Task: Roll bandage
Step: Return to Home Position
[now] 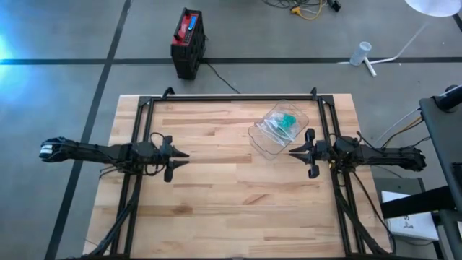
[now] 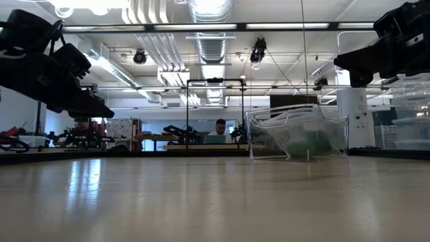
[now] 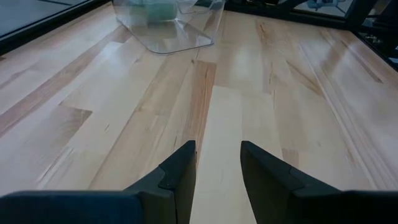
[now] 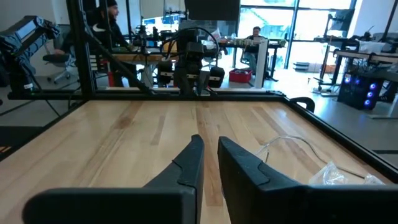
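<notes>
Bandage [image 1: 287,123] inside clear container [image 1: 260,138]

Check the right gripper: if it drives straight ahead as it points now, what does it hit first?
Probably nothing close: the right gripper points across bare table, passing beside the clear container. First in line looks like the left gripper, far across.

Clear plastic container [image 2: 299,134] on wooden table [image 2: 201,202], green item inside, person [image 2: 220,128] seated beyond

Overhead, table-level, two wrists — shared table [image 1: 231,202]
</notes>
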Motion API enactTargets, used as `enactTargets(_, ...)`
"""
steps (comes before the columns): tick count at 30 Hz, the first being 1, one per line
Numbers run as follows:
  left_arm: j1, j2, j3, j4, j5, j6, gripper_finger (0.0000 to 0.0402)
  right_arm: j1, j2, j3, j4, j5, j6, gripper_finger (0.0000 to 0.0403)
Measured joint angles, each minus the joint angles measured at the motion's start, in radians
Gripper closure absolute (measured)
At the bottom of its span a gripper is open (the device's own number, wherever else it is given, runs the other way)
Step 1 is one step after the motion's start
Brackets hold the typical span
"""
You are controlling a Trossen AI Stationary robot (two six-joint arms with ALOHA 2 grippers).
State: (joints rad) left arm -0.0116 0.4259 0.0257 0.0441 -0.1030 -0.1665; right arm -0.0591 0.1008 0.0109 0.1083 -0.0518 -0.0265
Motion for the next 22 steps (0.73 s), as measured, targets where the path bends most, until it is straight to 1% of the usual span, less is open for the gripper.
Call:
enactTargets(15,0.000,0.000,0.000,0.000,0.000,0.000,0.0285,0.000,0.000,0.000,0.000,0.000,0.000,0.0332)
enactTargets(22,0.000,0.000,0.000,0.000,0.000,0.000,0.0285,0.000,0.000,0.000,0.000,0.000,0.000,0.0341)
